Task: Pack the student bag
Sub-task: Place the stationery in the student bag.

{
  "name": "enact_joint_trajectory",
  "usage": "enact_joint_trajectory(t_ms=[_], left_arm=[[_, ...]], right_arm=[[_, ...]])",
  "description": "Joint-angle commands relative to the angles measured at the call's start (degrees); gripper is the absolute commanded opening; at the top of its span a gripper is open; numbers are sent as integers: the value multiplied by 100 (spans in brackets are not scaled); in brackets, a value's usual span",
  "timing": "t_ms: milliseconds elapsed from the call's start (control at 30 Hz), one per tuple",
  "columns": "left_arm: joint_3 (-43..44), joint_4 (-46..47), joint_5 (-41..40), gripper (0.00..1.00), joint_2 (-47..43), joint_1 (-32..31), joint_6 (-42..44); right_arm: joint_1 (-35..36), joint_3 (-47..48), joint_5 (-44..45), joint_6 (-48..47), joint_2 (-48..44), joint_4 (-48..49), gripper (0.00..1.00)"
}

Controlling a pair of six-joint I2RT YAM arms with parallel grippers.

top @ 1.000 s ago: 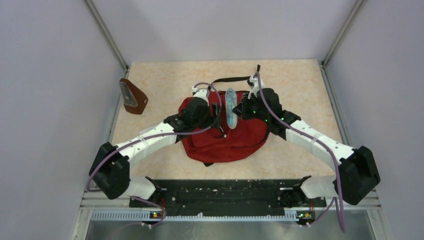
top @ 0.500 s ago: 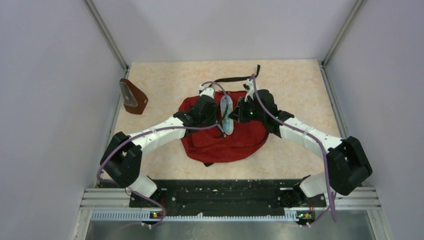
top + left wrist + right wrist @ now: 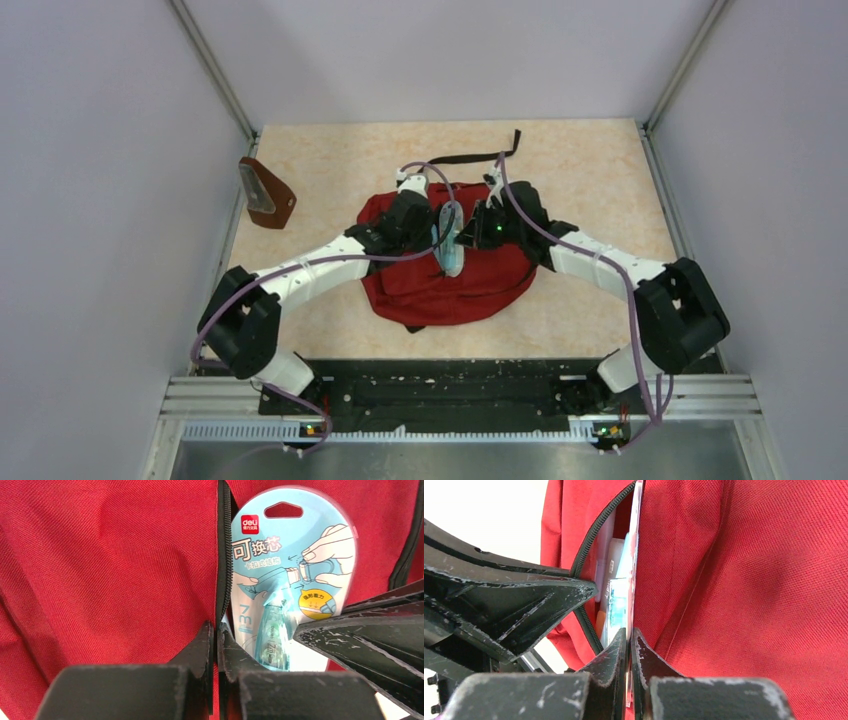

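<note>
Two pincers meet over the student bag (image 3: 470, 285), lying mid-worktop (image 3: 330, 160). Left pincer (image 3: 216, 645) is pinched tight on the bag's zipper (image 3: 223, 555) edge; right pincer (image 3: 629, 650) clamps the blue blister pack (image 3: 287, 570), standing edgewise in the opening.

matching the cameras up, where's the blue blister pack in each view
top external: blue blister pack at centre, on the student bag, between the arms.
left wrist: right of centre, face-on, beside the black zipper.
right wrist: edge-on, centre.
shared landmark: the red bag in all views; its zipper in both wrist views.
</note>
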Motion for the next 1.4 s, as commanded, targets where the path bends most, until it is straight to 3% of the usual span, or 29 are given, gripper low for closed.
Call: enact_joint_trajectory(t_ms=[0, 200, 433, 1000, 1233, 1300, 1367], left_arm=[[-141, 963, -115, 0, -482, 27, -87], [-161, 987, 177, 0, -537, 32, 114], [-209, 1139, 762, 0, -501, 29, 57], [-197, 1157, 1225, 0, -398, 31, -251], [-119, 1163, 1120, 0, -403, 32, -163], [-110, 1150, 1092, 0, -417, 30, -139], [-110, 1093, 1009, 0, -446, 32, -118]], right_arm=[[30, -122, -423, 115, 213, -175, 0], [30, 10, -931, 311, 447, 314, 0], [30, 305, -863, 541, 992, 557, 0], [150, 16, 146, 2151, 1722, 3115, 0], [465, 26, 485, 1962, 1932, 3077, 0], [486, 26, 566, 1841, 1863, 2951, 6], [487, 30, 807, 1616, 1668, 2626, 18]])
